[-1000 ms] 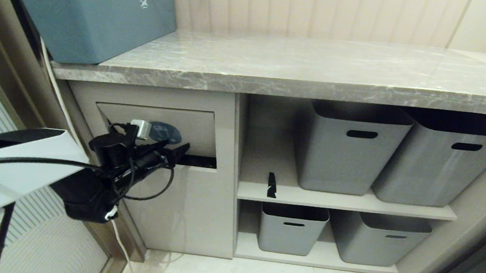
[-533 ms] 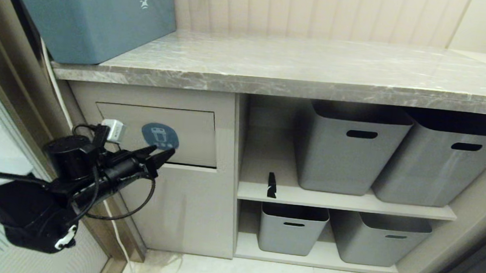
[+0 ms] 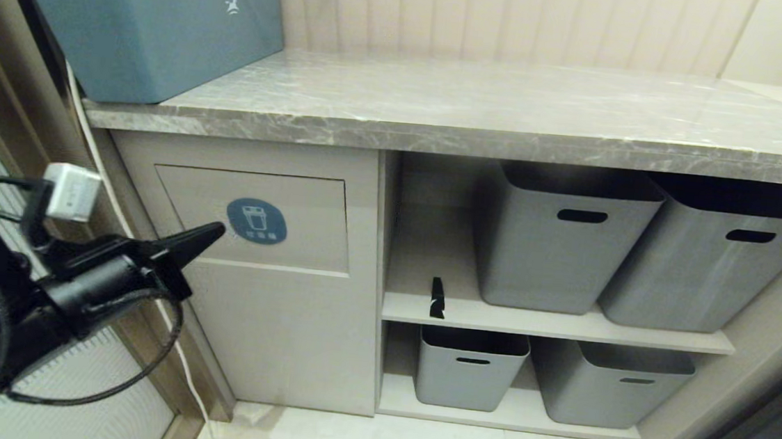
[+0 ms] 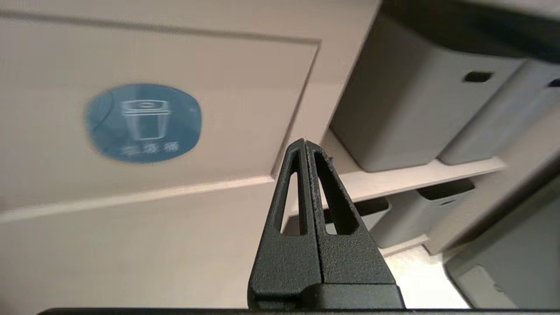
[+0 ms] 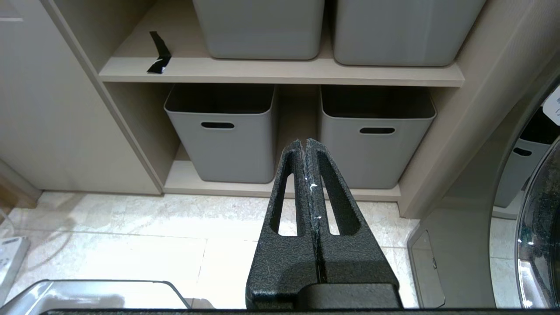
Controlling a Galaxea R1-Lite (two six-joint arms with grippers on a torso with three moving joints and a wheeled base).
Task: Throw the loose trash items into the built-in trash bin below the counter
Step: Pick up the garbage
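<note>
Beige cabinetry under a grey marble tabletop (image 3: 483, 108), blue-grey appliance (image 3: 148, 19) on its left end, plugged into the wall. Tabletop surface shows no loose scraps in head view.

Built-in trash bin (image 3: 294, 212) sits in the left cabinet front: rectangular flap flush and closed, round blue bin sticker (image 3: 256, 221) on it. Right of it, open shelves with four grey storage tubs (image 3: 564, 240), not the target.

Left hand (image 3: 212, 232) hangs just in front of the flap, tip near the sticker's left edge, apart from the panel as far as I can tell. Left wrist view shows its fingers (image 4: 326, 192) pressed together with nothing between them. So it's closed and empty.

Right hand (image 5: 305, 146) is outside head view, parked low and pointing at the lower tubs and floor tiles; fingers pressed together, also empty.

One black strip (image 3: 436, 298) lies on the upper shelf (image 3: 550, 324), left end, just beside the first tub. It could be tape or a wrapper scrap; can't tell. No tan paper piece visible anywhere.

Step read: likely between drops or finished, with no trash in either hand and the flap shut.

Next move, if the black strip counts as trash: left hand opens, swings right to the shelf, pinches a thin flat piece off the board near the cabinet wall. Tight clearance. Then push the flap inward and release inside.
</note>
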